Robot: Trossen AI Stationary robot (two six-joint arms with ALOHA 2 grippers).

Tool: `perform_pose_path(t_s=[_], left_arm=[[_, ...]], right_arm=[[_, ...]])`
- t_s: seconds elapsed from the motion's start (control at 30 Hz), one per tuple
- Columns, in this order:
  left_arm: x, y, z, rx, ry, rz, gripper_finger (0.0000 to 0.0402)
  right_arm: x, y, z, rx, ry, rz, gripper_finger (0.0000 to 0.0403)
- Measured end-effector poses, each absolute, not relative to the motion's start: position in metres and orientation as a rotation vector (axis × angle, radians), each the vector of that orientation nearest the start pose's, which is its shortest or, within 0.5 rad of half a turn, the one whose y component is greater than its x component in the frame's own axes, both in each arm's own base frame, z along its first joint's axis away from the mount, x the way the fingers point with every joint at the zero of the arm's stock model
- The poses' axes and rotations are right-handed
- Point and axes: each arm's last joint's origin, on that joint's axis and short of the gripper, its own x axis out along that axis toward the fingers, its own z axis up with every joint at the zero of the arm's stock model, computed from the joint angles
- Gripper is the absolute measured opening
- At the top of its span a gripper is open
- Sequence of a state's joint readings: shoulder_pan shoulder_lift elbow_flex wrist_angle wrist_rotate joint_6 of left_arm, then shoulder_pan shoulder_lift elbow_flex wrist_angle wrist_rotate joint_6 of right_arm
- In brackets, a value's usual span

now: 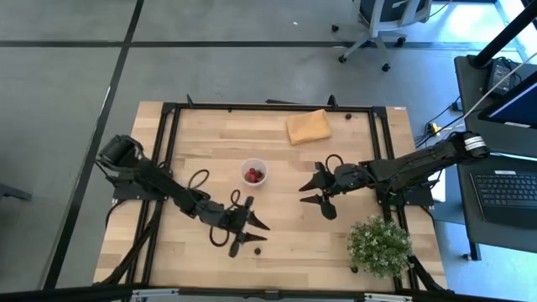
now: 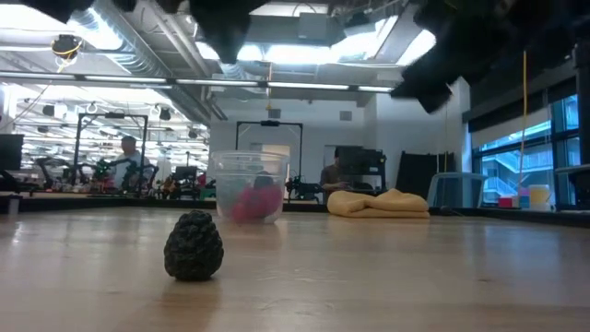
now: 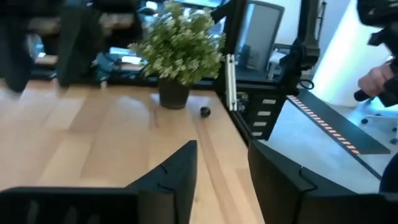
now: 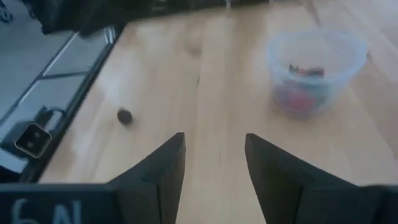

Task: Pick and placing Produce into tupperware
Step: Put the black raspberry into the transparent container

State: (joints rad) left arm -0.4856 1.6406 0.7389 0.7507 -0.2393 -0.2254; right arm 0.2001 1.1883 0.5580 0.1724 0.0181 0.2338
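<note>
The tupperware is a small round clear cup that stands on its base mid-table with red produce inside. One dark berry lies on the wood near the front edge and looms large in the low view. My left gripper hovers open right beside that berry, with nothing between its fingers. My right gripper is open and empty to the cup's right, its fingers pointing toward the table's left. Another small dark berry lies by the plant pot.
A folded orange-yellow cloth lies at the far edge. A bushy green plant with white flowers stands in its pot at the near right corner. A black metal frame rims the table. People sit at desks in the room beyond.
</note>
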Motion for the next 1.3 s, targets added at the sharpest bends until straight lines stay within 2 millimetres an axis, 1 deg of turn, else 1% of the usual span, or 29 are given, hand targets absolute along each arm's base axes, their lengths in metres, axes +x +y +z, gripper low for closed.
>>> perform_pose_path(t_s=[0.07, 0.13, 0.23, 0.3, 0.4, 0.53, 0.63, 0.73, 0.77, 0.9, 0.93, 1.0, 1.2, 1.3], left_arm=[[0.305, -0.153, 0.198, -0.136, 0.160, -0.233, 0.0147], [0.314, -0.157, 0.200, -0.102, 0.155, -0.234, 0.0161], [0.324, -0.159, 0.203, -0.094, 0.165, -0.238, 0.0188], [0.330, -0.158, 0.204, -0.105, 0.192, -0.258, 0.0206], [0.330, -0.159, 0.201, -0.188, 0.242, -0.273, 0.0224], [0.328, -0.163, 0.201, -0.357, 0.273, -0.266, 0.0231], [0.327, -0.165, 0.200, -0.389, 0.280, -0.268, 0.0231], [0.327, -0.165, 0.200, -0.347, 0.283, -0.272, 0.0229], [0.326, -0.166, 0.198, -0.306, 0.292, -0.278, 0.0228], [0.315, -0.178, 0.185, -0.003, 0.390, -0.341, 0.0228], [0.311, -0.182, 0.182, 0.045, 0.416, -0.361, 0.0228], [0.305, -0.188, 0.179, 0.066, 0.453, -0.377, 0.0228], [0.302, -0.198, 0.173, 0.011, 0.447, -0.252, 0.0228], [0.304, -0.199, 0.159, -0.001, 0.483, -0.240, 0.0228]], right_arm=[[0.234, 0.047, 0.204, 0.205, 0.481, 0.118, 0.0170], [0.233, 0.047, 0.202, 0.231, 0.470, 0.114, 0.0170], [0.232, 0.046, 0.197, 0.251, 0.496, 0.105, 0.0170], [0.232, 0.047, 0.198, 0.252, 0.488, 0.106, 0.0170], [0.232, 0.047, 0.198, 0.250, 0.486, 0.108, 0.0170], [0.232, 0.047, 0.198, 0.250, 0.490, 0.108, 0.0170], [0.232, 0.047, 0.198, 0.247, 0.493, 0.108, 0.0170], [0.232, 0.047, 0.198, 0.231, 0.492, 0.112, 0.0170], [0.232, 0.047, 0.198, 0.228, 0.492, 0.113, 0.0170], [0.232, 0.047, 0.198, 0.228, 0.493, 0.113, 0.0170], [0.232, 0.047, 0.198, 0.228, 0.493, 0.113, 0.0170], [0.232, 0.047, 0.198, 0.228, 0.492, 0.113, 0.0170], [0.232, 0.047, 0.198, 0.226, 0.491, 0.113, 0.0170], [0.232, 0.047, 0.198, 0.226, 0.491, 0.113, 0.0170]])
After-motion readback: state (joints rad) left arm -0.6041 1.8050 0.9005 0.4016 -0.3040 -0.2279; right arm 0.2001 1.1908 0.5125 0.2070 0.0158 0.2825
